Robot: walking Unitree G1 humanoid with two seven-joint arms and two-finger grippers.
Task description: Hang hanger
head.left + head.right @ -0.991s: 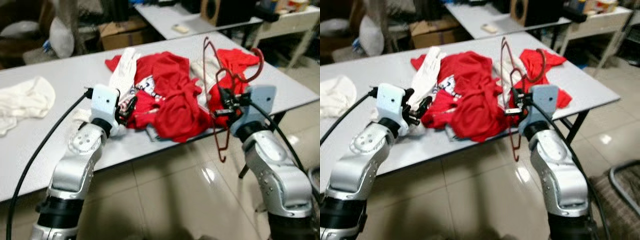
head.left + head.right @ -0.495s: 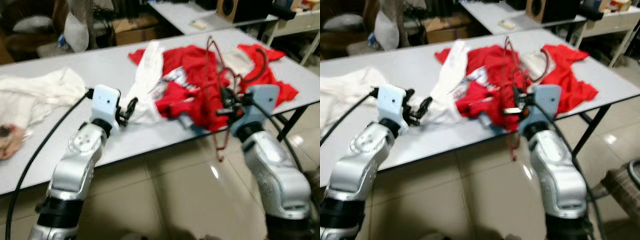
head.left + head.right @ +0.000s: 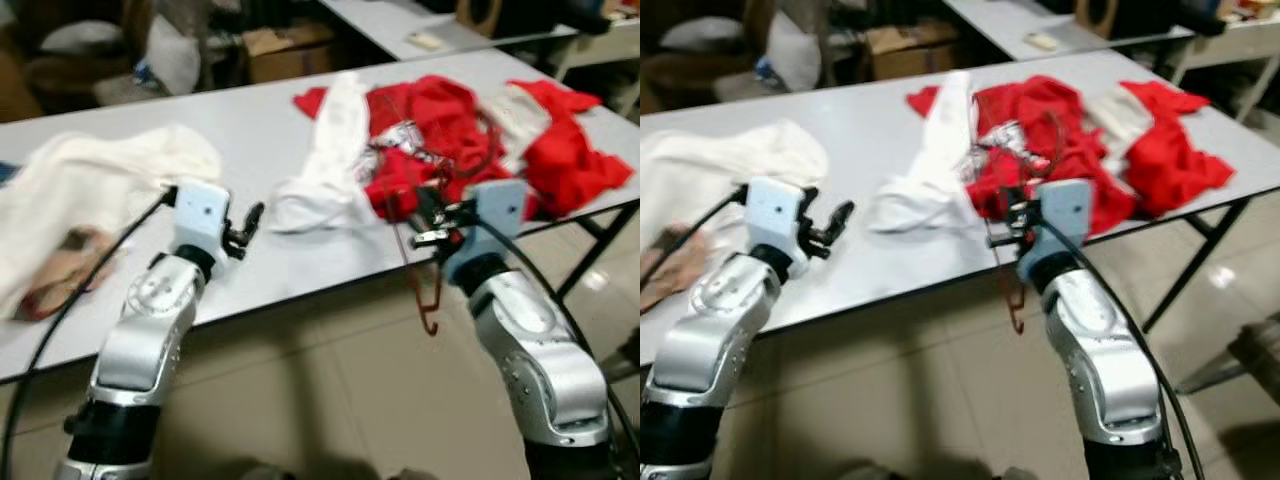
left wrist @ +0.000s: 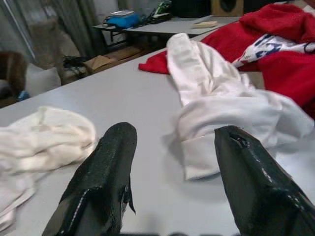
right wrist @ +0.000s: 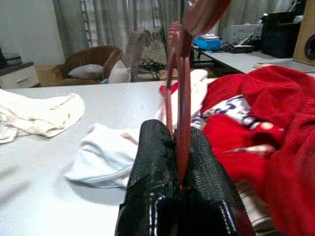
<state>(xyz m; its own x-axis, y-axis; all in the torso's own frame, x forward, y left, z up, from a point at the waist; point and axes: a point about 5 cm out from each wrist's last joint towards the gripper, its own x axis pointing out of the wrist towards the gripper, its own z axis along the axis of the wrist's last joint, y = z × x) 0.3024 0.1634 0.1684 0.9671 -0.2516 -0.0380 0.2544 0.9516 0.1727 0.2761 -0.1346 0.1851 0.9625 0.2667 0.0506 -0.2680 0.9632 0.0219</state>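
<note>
We are looking down on a long, smooth grey table [image 3: 280,130] as the right gripper [image 5: 178,162] is clenching a thin dark-red wire hanger [image 3: 425,270] between its two textured black fingers, the wire pinched flat in the narrow seam between the pads. The hanger is standing roughly upright at the table's near edge, part of its frame rising in front of the clothing and its lower end curling down past the edge over the glossy tiled floor [image 3: 330,400]. Just behind it, a rumpled heap of soft red garments [image 3: 470,140] is sprawling across the right half of the tabletop, with a printed white patch showing among the folds. A long white garment [image 3: 325,175] is lying beside the red pile, folded back on itself in a thick roll. The left gripper [image 4: 170,162] is hovering released over bare tabletop, its blunt fingers spread wide and holding nothing, pointing toward that white roll. Farther left, a crumpled cream cloth [image 3: 95,180] is lying on the table. Between the cream cloth and the white garment, a stretch of table is lying bare. Behind, a cardboard box [image 3: 290,45] and a second table [image 3: 400,20] are crowding the room.
</note>
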